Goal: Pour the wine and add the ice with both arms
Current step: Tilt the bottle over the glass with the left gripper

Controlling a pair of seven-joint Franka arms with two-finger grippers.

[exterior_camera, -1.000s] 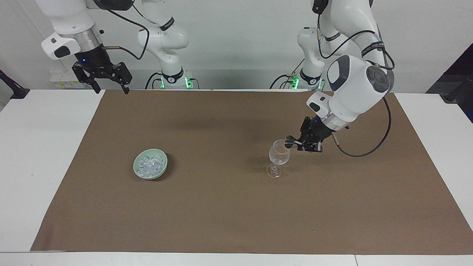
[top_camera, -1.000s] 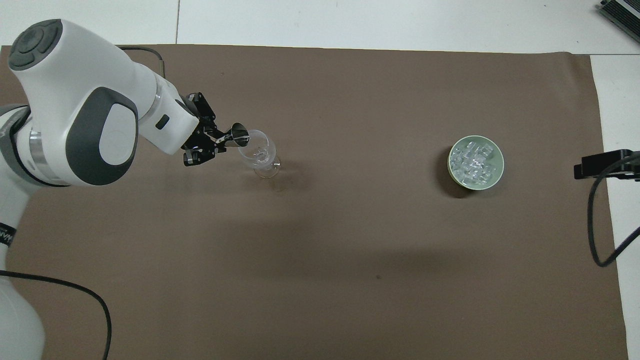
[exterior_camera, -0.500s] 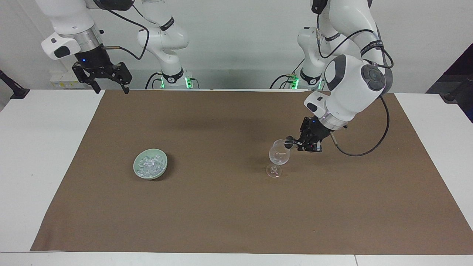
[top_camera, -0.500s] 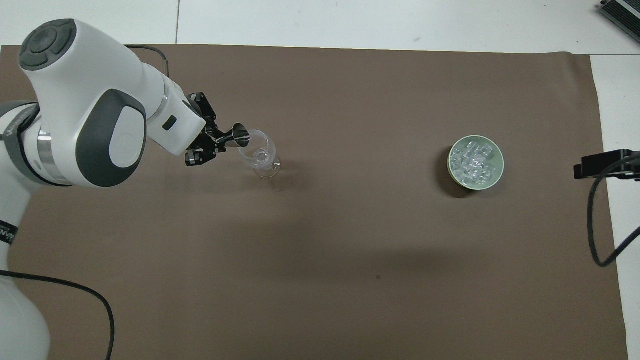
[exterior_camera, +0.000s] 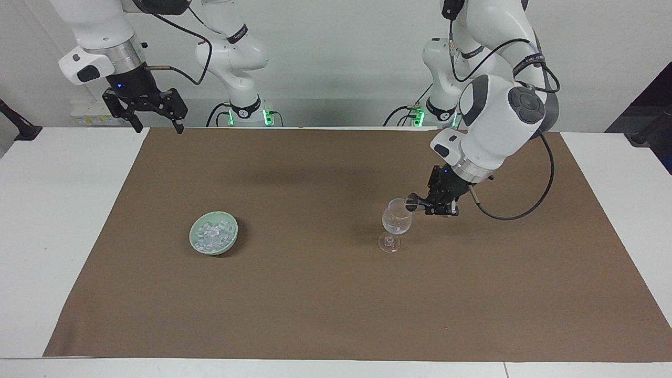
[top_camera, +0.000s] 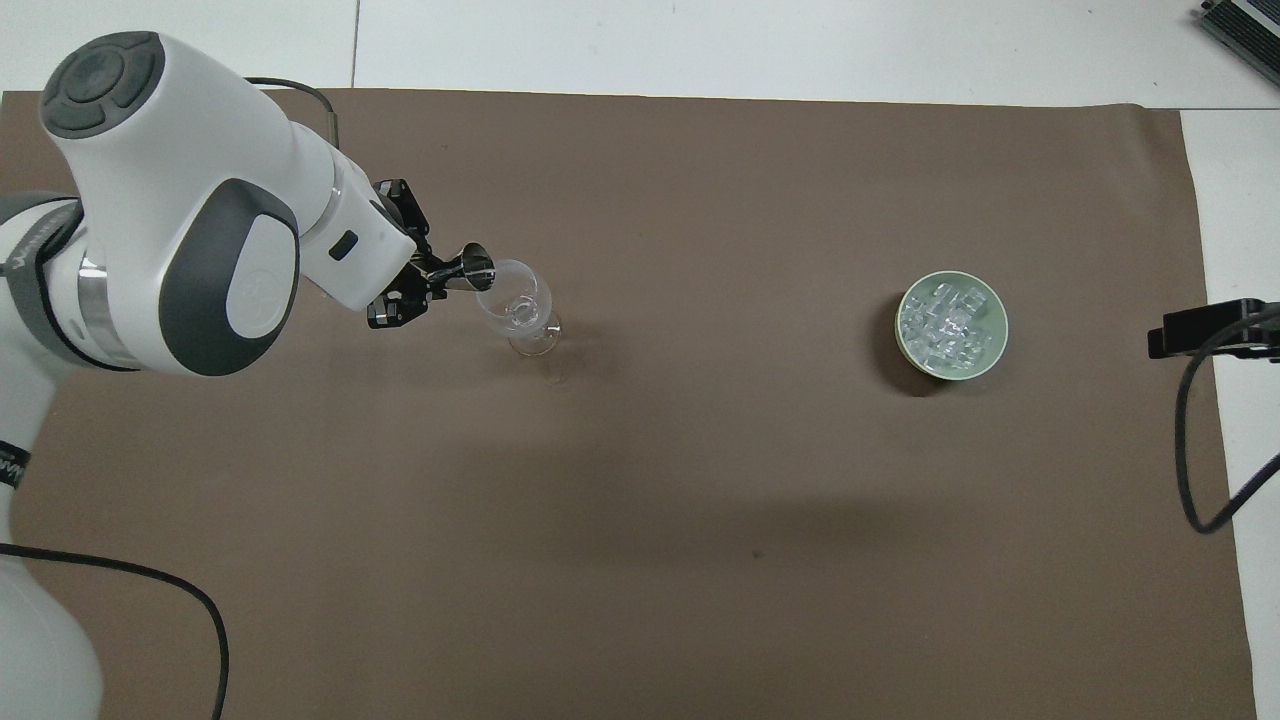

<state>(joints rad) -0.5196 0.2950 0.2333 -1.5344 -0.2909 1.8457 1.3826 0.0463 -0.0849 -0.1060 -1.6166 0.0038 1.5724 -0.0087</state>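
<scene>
Steel jigger (exterior_camera: 411, 201) clenched in left end effector (exterior_camera: 426, 205), tipped at wine glass (exterior_camera: 396, 219) rim: pouring seemingly underway. Ice (exterior_camera: 212, 235) untouched in green bowl (exterior_camera: 230, 244); right end effector (exterior_camera: 155, 125) released, waiting over worktop edge.

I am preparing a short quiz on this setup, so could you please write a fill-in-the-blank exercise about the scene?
1. The ice lies in a green ____.
2. The left end effector holds a small metal cup tipped at the rim of the ____.
3. The right end effector, which waits raised, is ____.
4. Everything stands on a ____ mat.

Missing words: bowl; glass; open; brown
</scene>
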